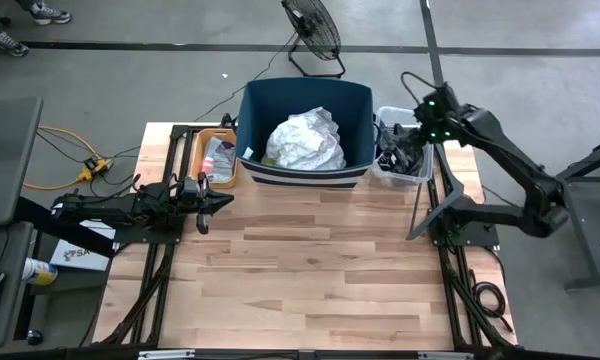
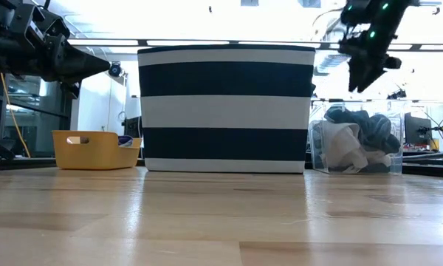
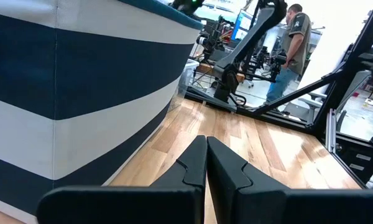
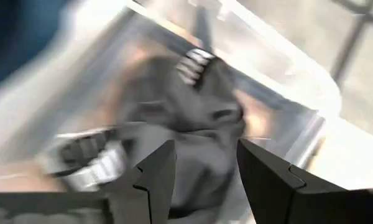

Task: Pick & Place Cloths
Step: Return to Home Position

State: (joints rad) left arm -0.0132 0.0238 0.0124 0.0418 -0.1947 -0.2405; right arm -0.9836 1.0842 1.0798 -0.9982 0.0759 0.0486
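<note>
Hovering over grey shorts [image 4: 199, 115], right hand [image 4: 205, 144] spread; left hand [image 3: 206, 140] closed.

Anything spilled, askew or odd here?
Nothing stands out. Cloths lie inside the upright navy bin, orange tray and clear bin. The right gripper hangs open above it; the left gripper waits shut at left.

On my left wrist feed, the left end effector [image 3: 206, 142] has its two dark fingers pressed together, pointing out over the wooden worktop [image 3: 267, 152]. The navy-and-white striped bin [image 3: 81, 81] looms just beside them. Farther off I see the other arm [image 3: 242, 50] and a person [image 3: 293, 43] standing beyond the worktop.
</note>
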